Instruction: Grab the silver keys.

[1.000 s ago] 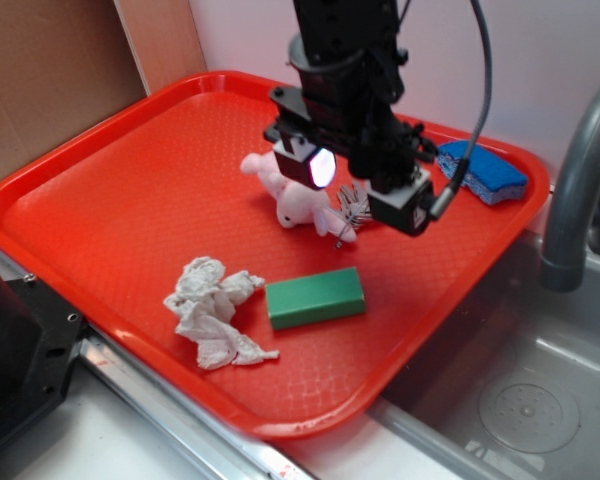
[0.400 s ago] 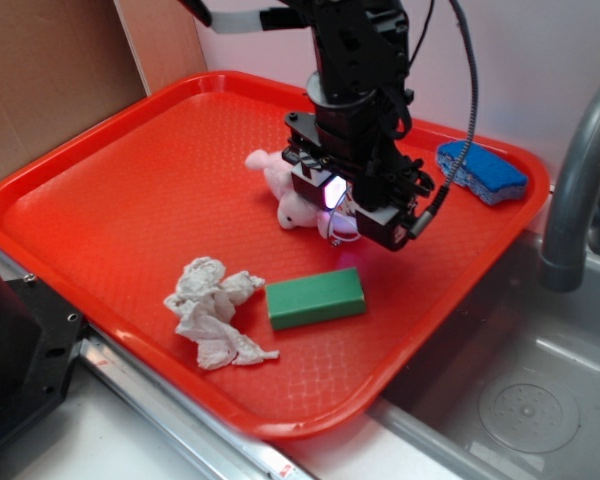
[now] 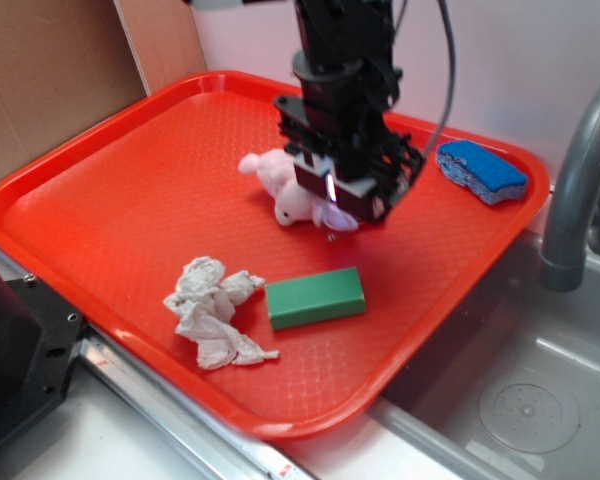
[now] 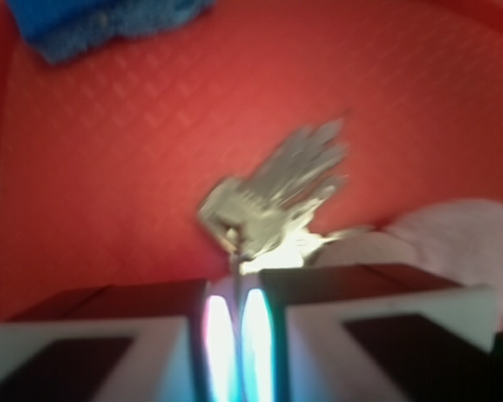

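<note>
My arm is black throughout, built of blocky, angular segments stacked above a round collar. A thin grey cable curves down along my side to the wrist. My pincer ends in two dark, flat-sided fingers with pale edges. Where the two pads meet, a narrow seam glows white and bluish.

A red tray carries a pink plush toy, silver keys, green block, crumpled tissue and blue sponge.
</note>
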You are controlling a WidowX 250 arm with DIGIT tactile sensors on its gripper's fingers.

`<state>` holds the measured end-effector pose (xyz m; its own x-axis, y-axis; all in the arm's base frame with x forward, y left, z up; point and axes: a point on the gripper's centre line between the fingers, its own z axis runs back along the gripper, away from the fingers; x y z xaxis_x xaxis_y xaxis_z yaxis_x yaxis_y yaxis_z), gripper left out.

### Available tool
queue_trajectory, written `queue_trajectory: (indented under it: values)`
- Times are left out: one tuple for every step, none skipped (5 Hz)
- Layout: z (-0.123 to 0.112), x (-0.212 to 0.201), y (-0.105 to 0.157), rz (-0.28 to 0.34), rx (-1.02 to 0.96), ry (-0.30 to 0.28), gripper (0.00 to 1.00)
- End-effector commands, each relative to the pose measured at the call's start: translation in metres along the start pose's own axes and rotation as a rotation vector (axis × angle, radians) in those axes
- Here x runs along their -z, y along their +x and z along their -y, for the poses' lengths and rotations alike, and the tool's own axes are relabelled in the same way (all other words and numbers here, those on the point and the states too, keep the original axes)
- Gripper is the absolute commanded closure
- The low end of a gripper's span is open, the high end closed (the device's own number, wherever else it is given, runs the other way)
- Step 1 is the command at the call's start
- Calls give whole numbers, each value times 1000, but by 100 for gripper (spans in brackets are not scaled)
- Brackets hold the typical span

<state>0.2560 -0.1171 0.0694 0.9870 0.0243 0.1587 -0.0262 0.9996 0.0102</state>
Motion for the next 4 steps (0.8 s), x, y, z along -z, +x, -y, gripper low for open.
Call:
queue_trajectory:
  values:
    - [-10,-97,14,174,20,-92,100]
    - [-24,-143,5,191,44,-151,100]
    - [-50,-188,-13,184,47,-200,100]
    - [-101,-206,-37,165,-10,-219,100]
